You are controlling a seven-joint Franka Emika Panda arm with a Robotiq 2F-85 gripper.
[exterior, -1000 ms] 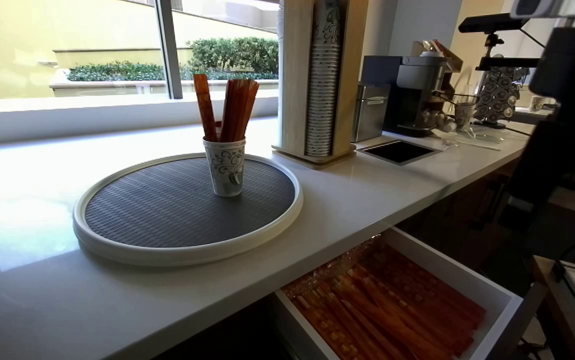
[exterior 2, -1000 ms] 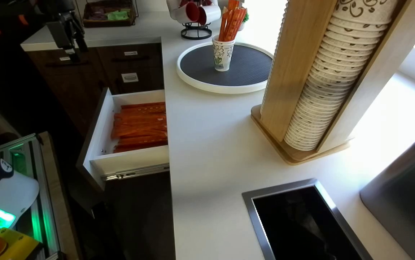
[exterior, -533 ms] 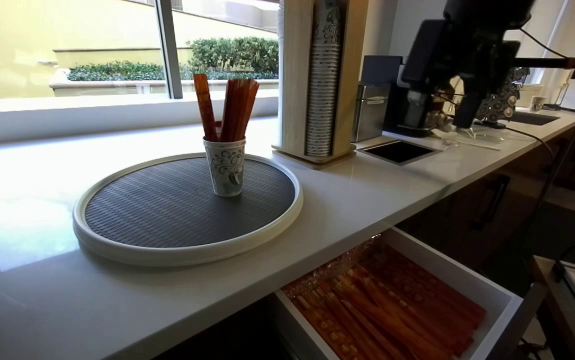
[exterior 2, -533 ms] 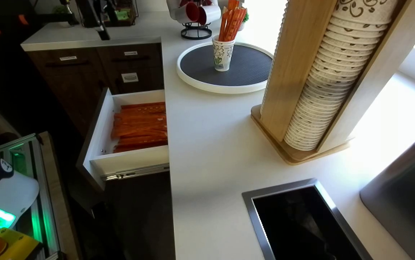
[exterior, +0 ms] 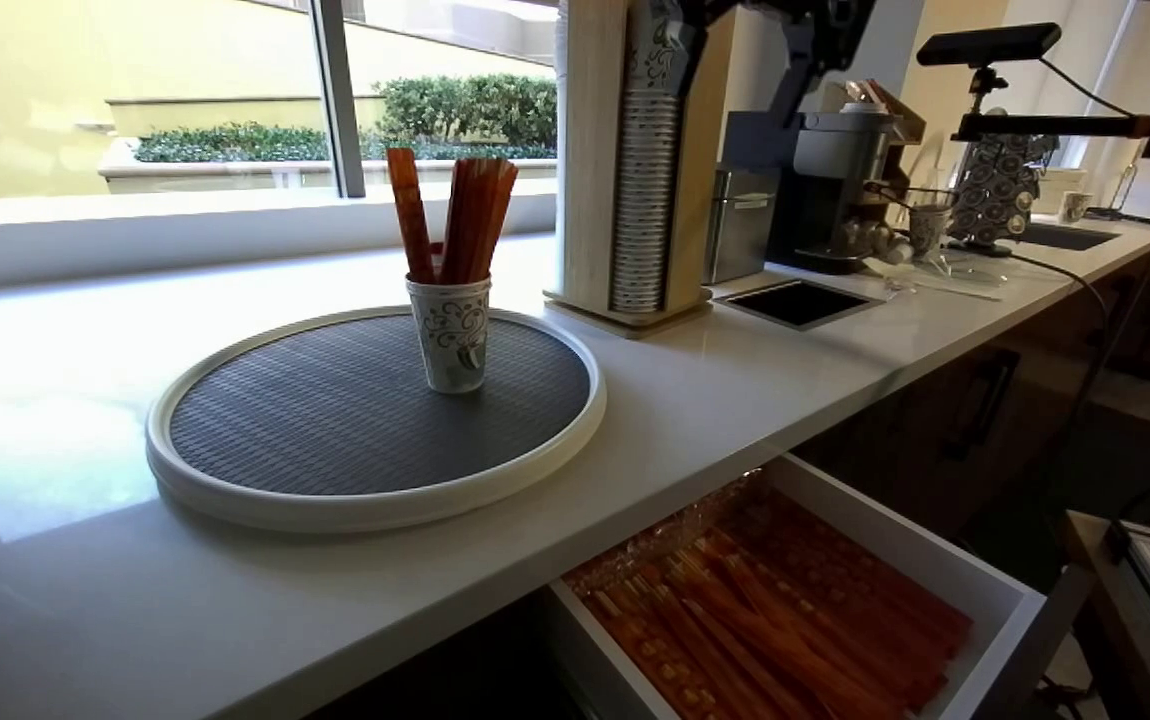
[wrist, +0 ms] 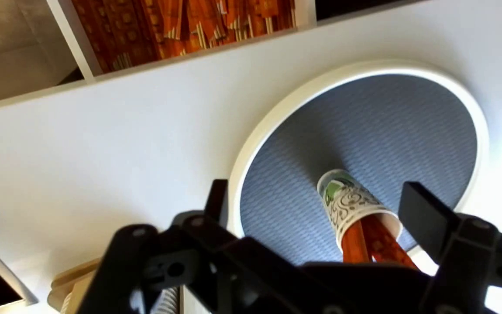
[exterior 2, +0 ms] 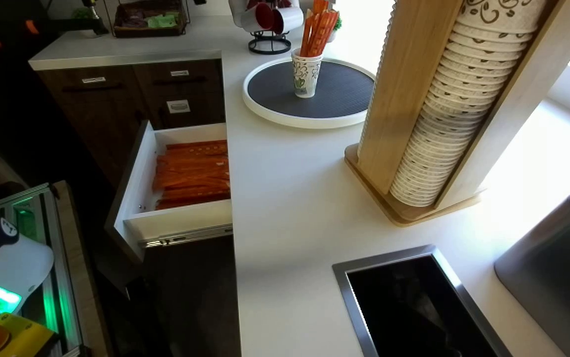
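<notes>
My gripper (exterior: 735, 105) hangs high at the top of an exterior view, in front of the cup dispenser from there. In the wrist view the gripper (wrist: 316, 196) is open, its two dark fingers spread wide with nothing held. A patterned paper cup (wrist: 349, 203) shows below, between and beyond the fingers. Orange-red paper-wrapped sticks (wrist: 355, 242) stand in it, their upper ends hidden behind the gripper body. The cup (exterior: 452, 345) stands upright on a round grey tray (exterior: 335, 420) with a white rim, apart from the gripper. The gripper is out of frame above the cup (exterior 2: 306, 77) elsewhere.
A pulled-out white drawer (exterior: 955, 560) below the counter holds many wrapped sticks (exterior 2: 193, 171). A wooden dispenser (exterior: 590, 180) with stacked cups (exterior 2: 443, 129) stands beside the tray. Further along are a counter opening (exterior 2: 404, 297), a coffee machine (exterior: 840, 160) and a mug rack (exterior 2: 269, 44).
In an exterior view my gripper has swung from the far right, up and leftward, to the top middle. It has left the top of the remaining exterior picture. Cup, tray and drawer have not moved.
</notes>
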